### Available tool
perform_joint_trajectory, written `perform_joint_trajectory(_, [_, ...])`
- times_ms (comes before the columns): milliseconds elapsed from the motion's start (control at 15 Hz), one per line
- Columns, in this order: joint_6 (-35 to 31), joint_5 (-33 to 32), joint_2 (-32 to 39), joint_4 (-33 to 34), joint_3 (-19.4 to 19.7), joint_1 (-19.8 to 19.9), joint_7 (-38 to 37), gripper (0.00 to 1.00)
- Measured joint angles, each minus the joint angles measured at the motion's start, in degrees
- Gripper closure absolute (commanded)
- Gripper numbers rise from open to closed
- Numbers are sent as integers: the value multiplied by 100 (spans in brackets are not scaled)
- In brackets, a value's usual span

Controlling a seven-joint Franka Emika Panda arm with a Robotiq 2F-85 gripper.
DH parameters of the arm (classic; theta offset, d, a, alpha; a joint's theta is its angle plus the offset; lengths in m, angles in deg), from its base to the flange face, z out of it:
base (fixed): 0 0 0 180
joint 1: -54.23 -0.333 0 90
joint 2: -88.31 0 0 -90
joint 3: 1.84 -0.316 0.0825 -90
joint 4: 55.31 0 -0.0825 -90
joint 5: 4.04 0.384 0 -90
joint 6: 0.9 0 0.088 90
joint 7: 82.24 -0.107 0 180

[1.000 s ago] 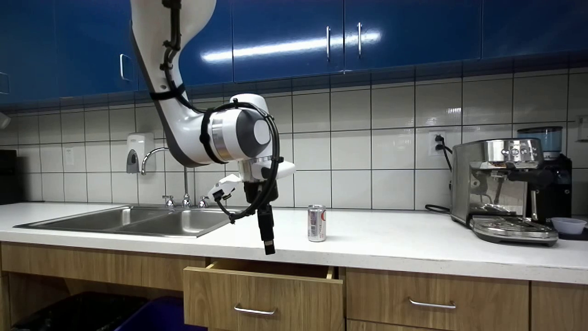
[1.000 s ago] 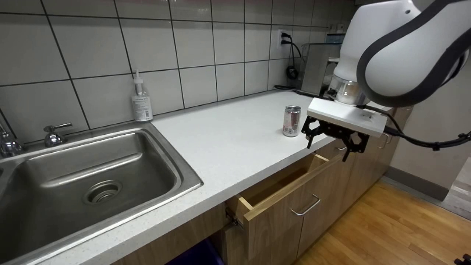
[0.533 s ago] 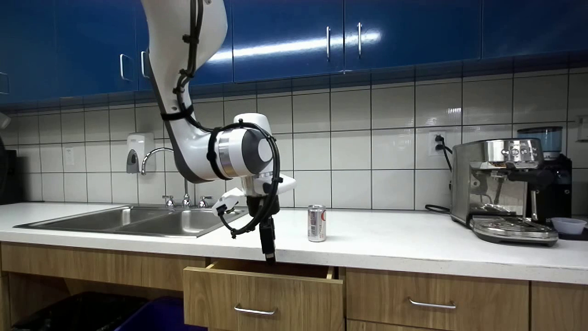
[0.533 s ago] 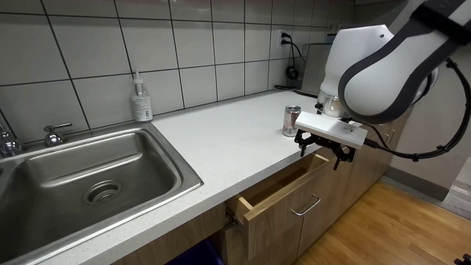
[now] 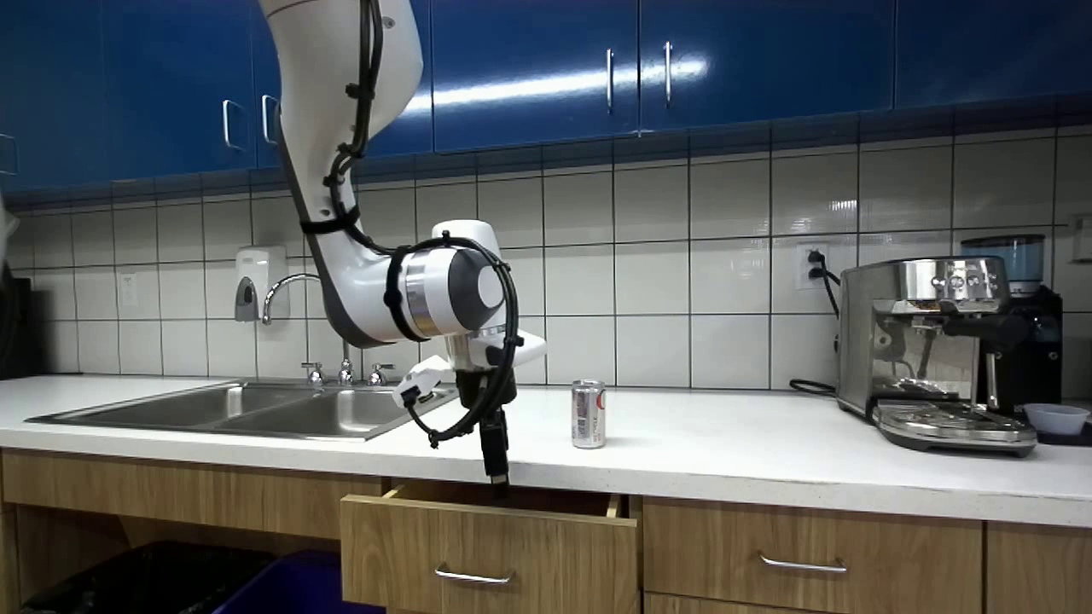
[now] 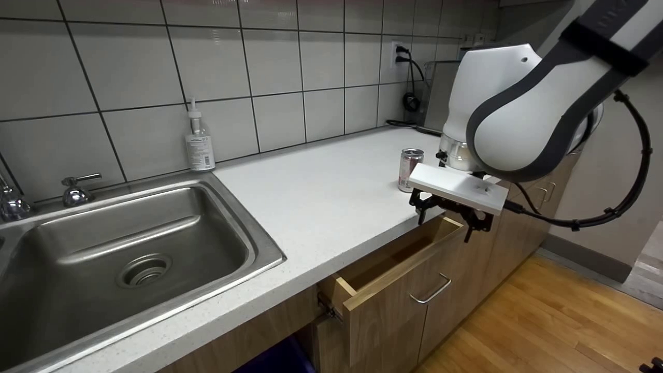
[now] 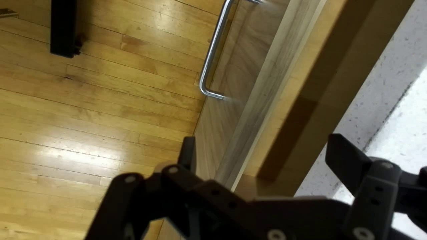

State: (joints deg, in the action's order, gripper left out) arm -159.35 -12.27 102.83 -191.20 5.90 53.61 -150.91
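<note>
My gripper [image 7: 262, 146] is open, empty and pointing down, with its fingers wide apart. It also shows in both exterior views [image 5: 499, 482] [image 6: 444, 230]. It hangs over the partly open wooden drawer [image 5: 490, 546] [image 6: 393, 305]. In the wrist view the drawer's front edge [image 7: 267, 83] runs between the fingers, one finger over the front side and one over the counter edge. I cannot tell if a fingertip touches anything. The drawer's silver handle [image 7: 213, 53] is ahead of the left finger. A silver can [image 5: 588, 415] stands upright on the counter, partly hidden by the gripper mount in an exterior view [image 6: 409, 159].
The white counter [image 5: 717, 435] holds a steel sink [image 6: 267, 248], a soap bottle [image 6: 200, 153] and an espresso machine [image 5: 862, 341] with a small bowl [image 5: 1058, 418] beside it. Blue cabinets [image 5: 529, 51] hang above. A purple bin [image 5: 299, 588] stands below. Another drawer [image 5: 802, 537] is shut.
The arm has come down, bringing the gripper lower over the drawer and nearer the sink in an exterior view. The gripper stays open. The drawer and can have not moved.
</note>
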Motion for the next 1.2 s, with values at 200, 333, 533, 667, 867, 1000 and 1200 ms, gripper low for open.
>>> perform_joint_trajectory(200, [0, 0, 0, 0, 17, -4, 0, 0])
perform_joint_trajectory(333, [0, 1, 7, -6, 47, -30, 2, 0])
perform_joint_trajectory(533, [-65, 61, 74, -14, 94, -115, -23, 0])
perform_joint_trajectory(667, [-195, 235, 152, -15, 94, -160, -43, 0])
perform_joint_trajectory(867, [-401, 535, 287, -15, 95, -202, -50, 0])
perform_joint_trajectory(1000, [-502, 774, 381, -14, 96, -209, -50, 0])
perform_joint_trajectory(1200, [-578, 1103, 519, -2, 97, -209, -50, 0])
